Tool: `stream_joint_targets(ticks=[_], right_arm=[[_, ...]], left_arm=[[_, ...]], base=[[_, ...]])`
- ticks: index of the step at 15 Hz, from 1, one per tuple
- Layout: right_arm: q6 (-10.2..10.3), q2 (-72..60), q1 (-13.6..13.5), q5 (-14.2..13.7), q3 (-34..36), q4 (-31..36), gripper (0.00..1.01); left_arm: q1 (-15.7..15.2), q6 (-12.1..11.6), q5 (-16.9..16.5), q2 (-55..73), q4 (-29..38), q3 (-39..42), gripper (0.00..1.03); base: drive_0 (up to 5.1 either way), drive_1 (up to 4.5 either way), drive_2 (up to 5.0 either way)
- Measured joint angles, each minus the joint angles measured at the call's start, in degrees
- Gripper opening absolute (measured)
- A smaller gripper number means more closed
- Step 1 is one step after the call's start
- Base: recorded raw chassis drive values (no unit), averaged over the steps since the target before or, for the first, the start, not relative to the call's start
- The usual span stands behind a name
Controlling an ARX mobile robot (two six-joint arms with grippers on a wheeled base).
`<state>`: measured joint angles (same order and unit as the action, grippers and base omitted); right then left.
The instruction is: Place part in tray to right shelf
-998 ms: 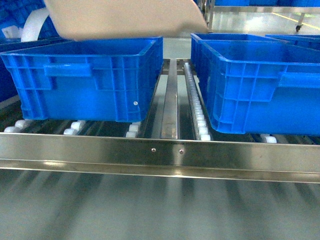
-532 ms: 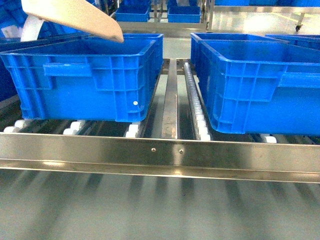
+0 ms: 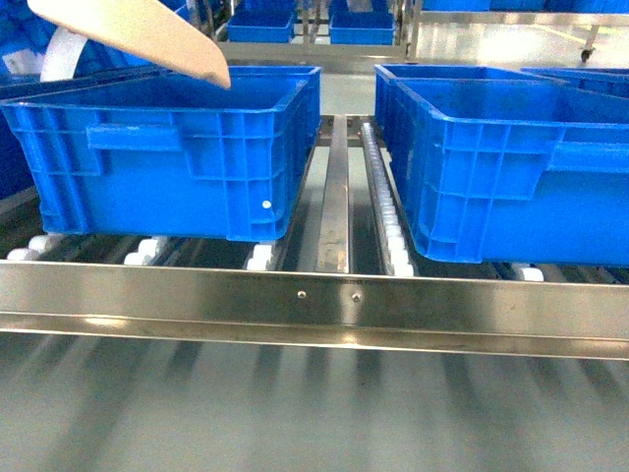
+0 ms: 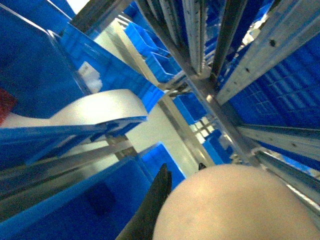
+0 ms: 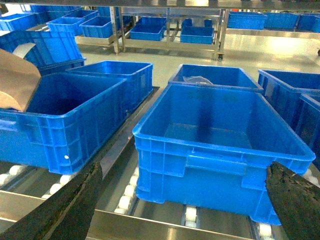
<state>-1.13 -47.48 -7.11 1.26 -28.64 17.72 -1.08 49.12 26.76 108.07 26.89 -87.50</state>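
Head view, tray (image 3: 138,34) above left crate (image 3: 187,157)

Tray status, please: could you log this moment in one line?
tray tilted above left crate | right crate empty | right tool open

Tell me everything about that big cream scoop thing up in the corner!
The tray is a smooth, glossy cream plastic scoop with a rounded edge. Only part shows: it pokes in at the top left of the head view, tilted, its tip dipping just over the back of the left blue crate. Whether it touches the crate cannot be told. The left wrist view shows its pale curved surface up close. No part is visible on it.
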Motion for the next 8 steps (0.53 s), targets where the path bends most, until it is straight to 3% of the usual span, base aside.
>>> stream_joint_targets(ticks=[2,3,4,5,6,7,8], right_arm=[[0.0,0.0,0.0,0.0,0.0,0.0,0.98],[0.0,0.0,0.0,0.0,0.0,0.0,0.98],[0.0,0.0,0.0,0.0,0.0,0.0,0.98],[0.0,0.0,0.0,0.0,0.0,0.0,0.98],[0.0,0.0,0.0,0.0,0.0,0.0,0.98],[0.2,0.3,-0.9,-3.7,0.4,1.3,0.92],[0.2,2.3,-0.4,-7.6,2.8,3.1,0.79]], left_arm=[[-0.7,8.4,-6.8,-10.3,4.2,11.7,0.12],[0.0,10.8,-9.6,-17.3,7.2,19.3,0.12],[2.1,10.0,-10.7,-24.0,11.7,26.8,0.12],[5.2,6.2,-11.5,-30.9,12.9,33.5,0.12],[6.3,0.9,-15.7,-36.0,6.1,36.1,0.12],[5.0,-13.7,-22.2,-39.7,-2.3,38.5,0.12],[4.0,-24.9,-23.7,-41.9,-2.7,43.8,0.12]], base=[[0.0,0.0,0.0],[0.0,0.0,0.0],[0.0,0.0,0.0],[0.0,0.0,0.0],[0.0,0.0,0.0],[0.0,0.0,0.0],[0.0,0.0,0.0]])
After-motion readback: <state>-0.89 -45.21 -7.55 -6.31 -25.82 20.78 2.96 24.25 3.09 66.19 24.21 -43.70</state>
